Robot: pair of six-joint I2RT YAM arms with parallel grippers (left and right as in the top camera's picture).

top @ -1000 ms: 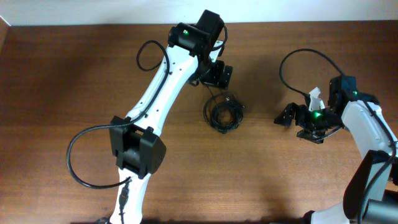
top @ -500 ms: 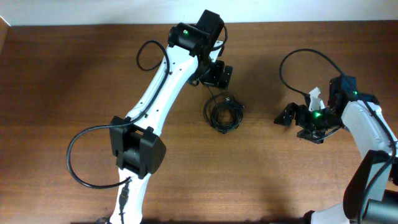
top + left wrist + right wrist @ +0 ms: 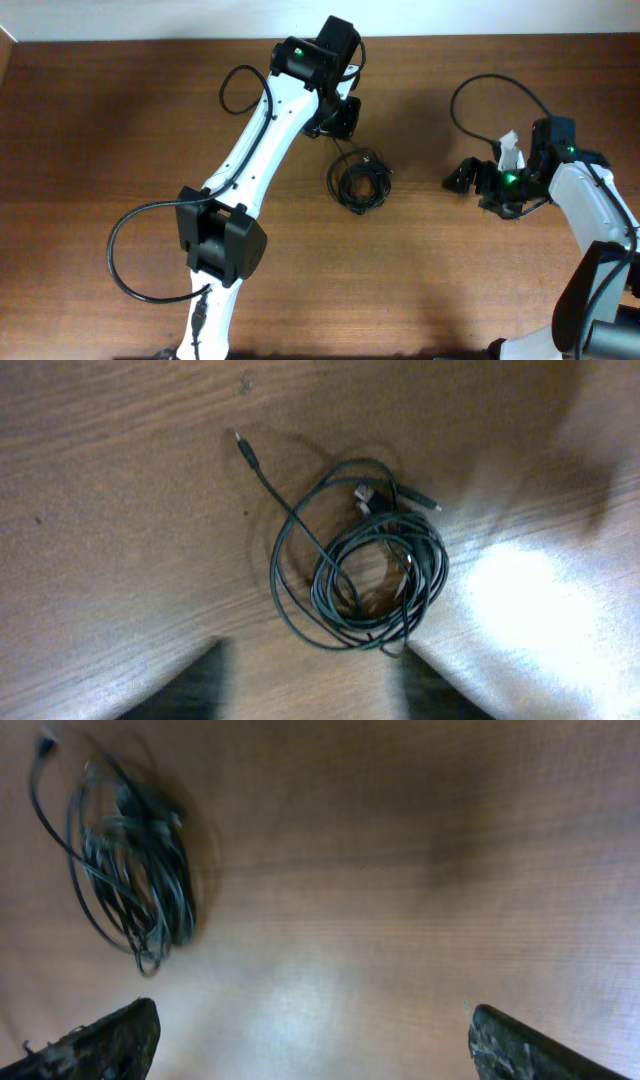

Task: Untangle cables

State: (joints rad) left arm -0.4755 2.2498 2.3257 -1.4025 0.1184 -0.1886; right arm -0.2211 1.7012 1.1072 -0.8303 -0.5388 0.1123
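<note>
A brown wood-grain table (image 3: 120,120) fills every view; the cables (image 3: 360,182) lie on it as one tangled black heap just to 3 o'clock of its middle, and neither arm touches them. The left hand (image 3: 338,117) hangs near the cables at their 11 o'clock, and its wrist view looks straight down on the cables (image 3: 365,575); two dark, blurred fingertips at the lower edge of that view stand well apart, so I judge this hand released and empty. The right hand (image 3: 472,178) sits well apart at the cables' 3 o'clock; its fingers (image 3: 110,1040) are spread wide and hold nothing, and the cables (image 3: 135,860) show at 10 o'clock in its view.

The step in hand looks like the first pick. One free plug (image 3: 241,442) trails out at 10 o'clock of the heap on a loose strand; that seems the best place to pinch, since a pull there should draw out a single cable rather than tighten the knot. The right hand would do well to pin the dense windings at 4 o'clock; the pull should be slow and low along the table, stopping if the whole heap starts to drag.
</note>
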